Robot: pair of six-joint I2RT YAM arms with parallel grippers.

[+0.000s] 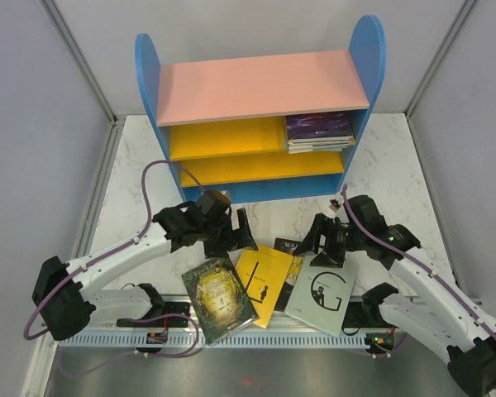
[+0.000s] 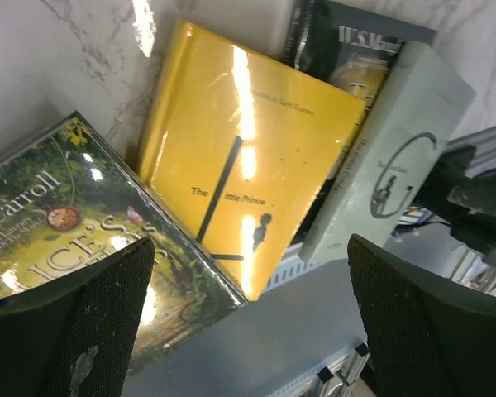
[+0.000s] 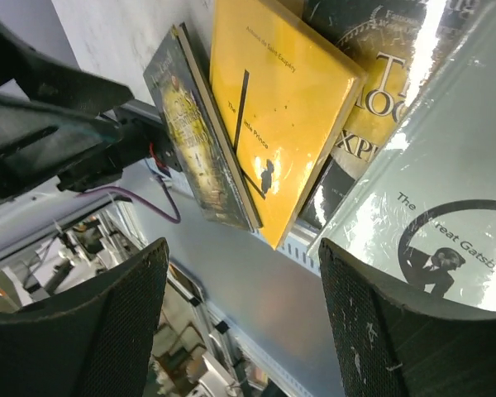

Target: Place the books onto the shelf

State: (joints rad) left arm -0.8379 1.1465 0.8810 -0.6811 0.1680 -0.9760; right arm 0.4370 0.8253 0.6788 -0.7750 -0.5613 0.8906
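Observation:
The shelf (image 1: 256, 87) stands at the back, with a stack of books (image 1: 318, 132) lying on the right of its upper yellow board. Fanned out along the near table edge lie a green-gold book (image 1: 219, 298), a yellow book (image 1: 264, 284), a black book (image 1: 291, 246) partly covered, and a pale grey "G" book (image 1: 322, 289). My left gripper (image 1: 241, 234) hovers open just behind the green-gold and yellow books (image 2: 248, 157), holding nothing. My right gripper (image 1: 324, 240) hangs open over the far edge of the grey book (image 3: 438, 198), nothing between its fingers (image 3: 124, 331).
The slotted metal rail (image 1: 256, 335) with the arm bases runs under the books' near ends, which overhang it. Grey walls close in the marble table (image 1: 132, 165) on both sides. Purple cables loop from each arm.

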